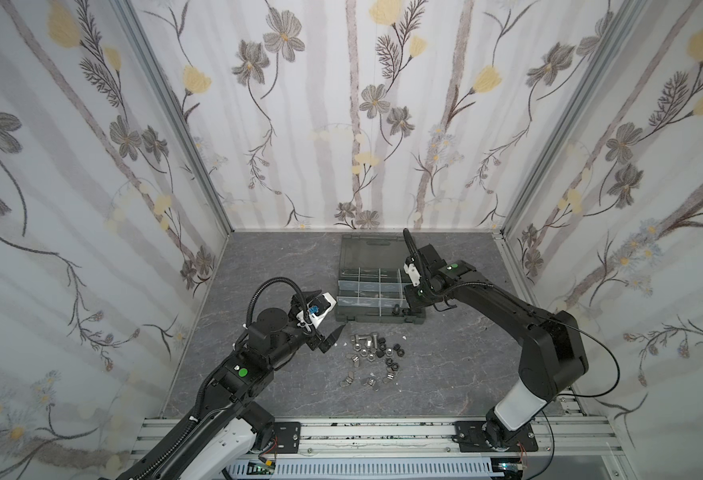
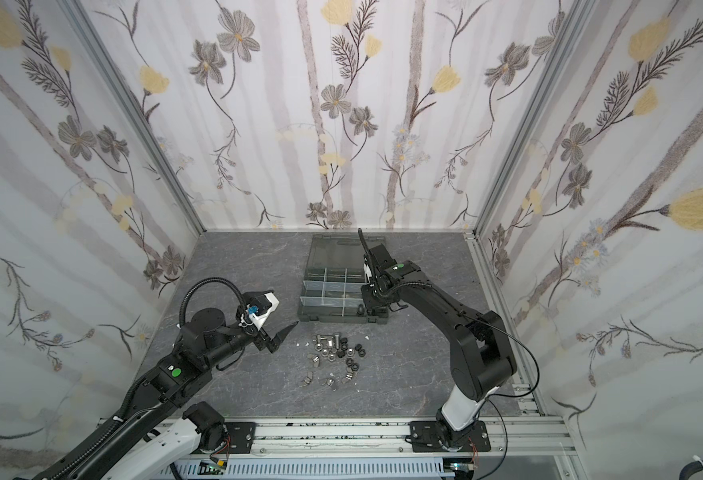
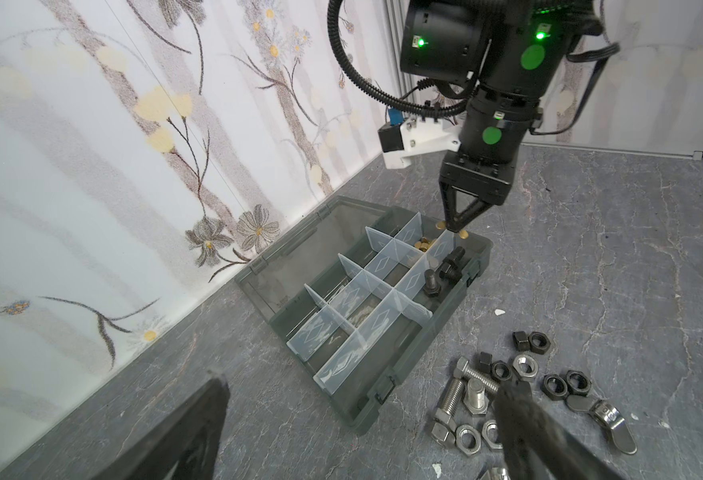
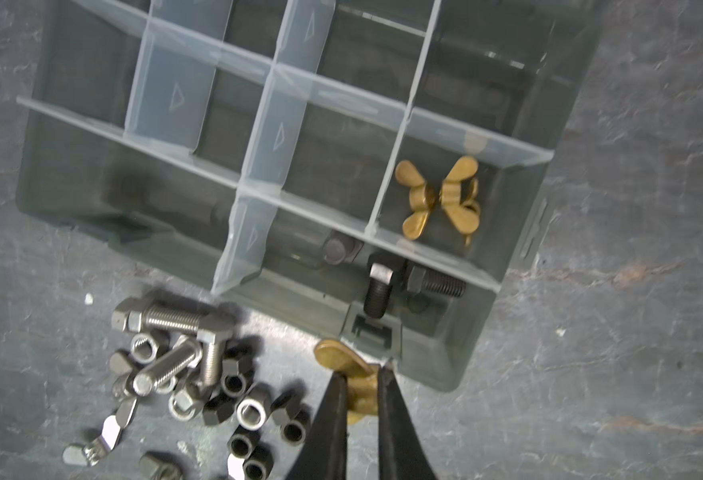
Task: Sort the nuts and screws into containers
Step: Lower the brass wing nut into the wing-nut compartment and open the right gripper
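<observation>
Pinched between two black fingers [image 4: 329, 415] at the very front of the right wrist view, a brass wing nut [image 4: 337, 355] is held by the right gripper [image 4: 364, 370]. The jaws are clamped on the nut's middle, and one wing sticks out sideways. In the left wrist view the same gripper is seen pointing straight down, with a glint of brass on either side of its tips. It appears to hang over the right end of the organizer case [image 4: 445, 365], though which compartment lies beneath cannot be told.

Three more brass wing nuts [image 4: 437, 195] lie together in a compartment at that end. In the neighbouring compartment, along the case's front wall, black bolts [image 4: 379, 286] are found. The other compartments look bare or hold dim shapes that cannot be made out. The smoky lid [image 1: 368, 251] lies open, toward the back wall.

Just in front of the case, the unsorted pile is spread on the grey marbled table [image 1: 283, 270] — silver bolts [image 4: 167, 320] stacked across one another, black hex nuts [image 4: 233, 382], silver hex nuts [image 4: 252, 413] and silver wing nuts [image 4: 113, 424].

The left gripper [image 1: 331, 309] is held above the table, left of both case and pile — its jaws spread wide, nothing between them.
</observation>
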Motion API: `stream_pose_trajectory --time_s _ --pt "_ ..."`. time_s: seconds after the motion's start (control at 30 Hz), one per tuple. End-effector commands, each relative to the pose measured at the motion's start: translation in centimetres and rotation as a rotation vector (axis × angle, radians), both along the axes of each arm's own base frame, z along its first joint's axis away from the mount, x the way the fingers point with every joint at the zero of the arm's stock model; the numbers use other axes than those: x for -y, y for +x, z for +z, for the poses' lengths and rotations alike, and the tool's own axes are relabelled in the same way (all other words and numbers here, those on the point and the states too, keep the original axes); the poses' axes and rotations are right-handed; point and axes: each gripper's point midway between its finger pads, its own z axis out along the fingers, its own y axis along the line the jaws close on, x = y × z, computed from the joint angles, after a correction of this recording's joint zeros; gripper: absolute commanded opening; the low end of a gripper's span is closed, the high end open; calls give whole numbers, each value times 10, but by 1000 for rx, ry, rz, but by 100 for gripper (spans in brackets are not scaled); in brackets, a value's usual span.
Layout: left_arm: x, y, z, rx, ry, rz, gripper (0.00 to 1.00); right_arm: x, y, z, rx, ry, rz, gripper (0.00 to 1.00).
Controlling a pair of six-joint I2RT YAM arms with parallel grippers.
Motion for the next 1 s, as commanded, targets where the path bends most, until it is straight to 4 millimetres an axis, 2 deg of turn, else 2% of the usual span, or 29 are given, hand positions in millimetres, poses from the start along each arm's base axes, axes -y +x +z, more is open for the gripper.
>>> stream_pose_trajectory --time_s 0.0,0.27,0.47,0.6,0.8,0.87,0.97 --pt "0 1 6 37 -5 -2 100 7 19 -5 17 -63 37 13" --pt "1 1 5 28 1 -3 100 19 55 -33 16 -121 10 13" --pt "0 1 4 24 9 2 100 22 60 -41 13 -144 14 23" --pt "1 1 5 24 7 -3 100 23 60 -38 19 -144 15 28" --pt "0 1 7 27 9 -2 100 25 52 -22 22 -135 9 28" --pt "0 2 8 31 9 -2 100 22 40 -14 22 -114 23 30" --pt "2 2 8 33 3 -7 100 16 19 -12 -2 -105 37 33"
